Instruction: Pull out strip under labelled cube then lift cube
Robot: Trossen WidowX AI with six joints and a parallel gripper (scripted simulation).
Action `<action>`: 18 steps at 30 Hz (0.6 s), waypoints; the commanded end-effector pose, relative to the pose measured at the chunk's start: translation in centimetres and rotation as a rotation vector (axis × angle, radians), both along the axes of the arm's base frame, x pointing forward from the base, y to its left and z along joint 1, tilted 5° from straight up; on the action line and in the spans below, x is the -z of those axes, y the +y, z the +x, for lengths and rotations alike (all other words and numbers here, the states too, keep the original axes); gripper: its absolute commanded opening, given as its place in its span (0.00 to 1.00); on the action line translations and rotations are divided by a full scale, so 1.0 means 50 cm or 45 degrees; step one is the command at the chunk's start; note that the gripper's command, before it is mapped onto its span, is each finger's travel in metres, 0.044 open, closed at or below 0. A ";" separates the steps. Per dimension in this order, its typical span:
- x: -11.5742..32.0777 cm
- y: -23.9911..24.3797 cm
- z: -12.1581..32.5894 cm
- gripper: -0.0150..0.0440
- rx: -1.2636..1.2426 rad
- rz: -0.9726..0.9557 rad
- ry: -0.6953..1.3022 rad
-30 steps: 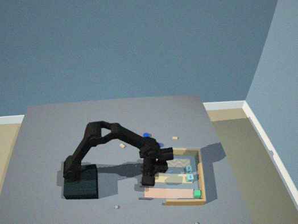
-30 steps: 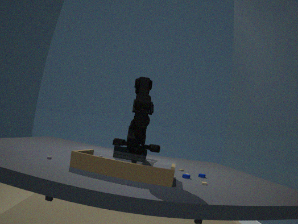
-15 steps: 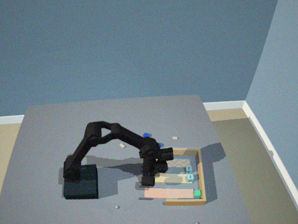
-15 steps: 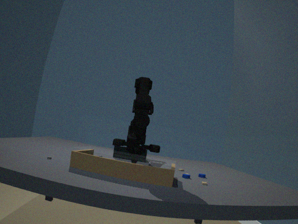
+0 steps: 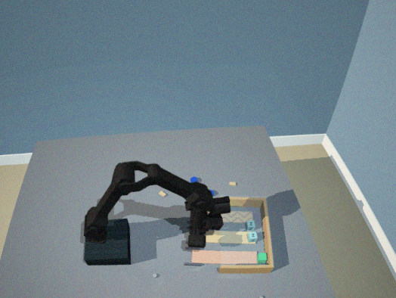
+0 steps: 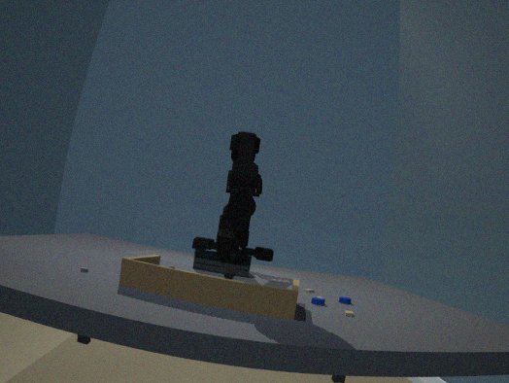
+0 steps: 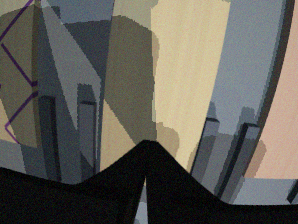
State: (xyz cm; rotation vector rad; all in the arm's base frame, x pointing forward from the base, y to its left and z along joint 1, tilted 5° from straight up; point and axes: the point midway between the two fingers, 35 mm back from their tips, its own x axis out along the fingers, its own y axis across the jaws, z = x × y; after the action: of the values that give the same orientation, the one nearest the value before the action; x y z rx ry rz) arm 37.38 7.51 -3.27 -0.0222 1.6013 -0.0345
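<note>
Two pale blue cubes with a dark letter stand at the far end of the tray in the top view. One lettered cube (image 5: 252, 237) is on the end of the plain yellow strip (image 5: 211, 238) (image 7: 192, 65). The other lettered cube (image 5: 250, 225) is between that strip and the zigzag strip (image 5: 242, 215) (image 7: 17, 70). A plain green cube (image 5: 261, 258) is at the end of the pink strip (image 5: 224, 256) (image 7: 280, 115). My gripper (image 6: 228, 275) (image 7: 149, 147) is shut and empty, pointing down above the near part of the yellow strip. The arm hides its fingertips in the top view.
A wooden wall (image 5: 267, 234) (image 6: 204, 293) borders the strips on three sides. Low dark rails (image 7: 87, 132) (image 7: 204, 147) stand beside the strips' near ends. Blue pieces (image 5: 193, 179) (image 6: 345, 300) and small tan blocks (image 5: 233, 184) (image 6: 349, 313) lie outside the wall.
</note>
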 end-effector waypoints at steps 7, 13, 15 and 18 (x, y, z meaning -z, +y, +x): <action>0.004 0.000 -0.001 0.25 -0.001 0.003 0.002; 0.006 0.000 -0.001 0.25 -0.001 0.003 0.002; 0.006 0.000 0.000 0.25 -0.001 0.003 0.002; 0.007 0.000 0.000 0.25 -0.001 0.003 0.002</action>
State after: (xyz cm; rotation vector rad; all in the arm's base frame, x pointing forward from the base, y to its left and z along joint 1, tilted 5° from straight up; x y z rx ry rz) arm 37.41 7.51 -3.34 -0.0218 1.6003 -0.0343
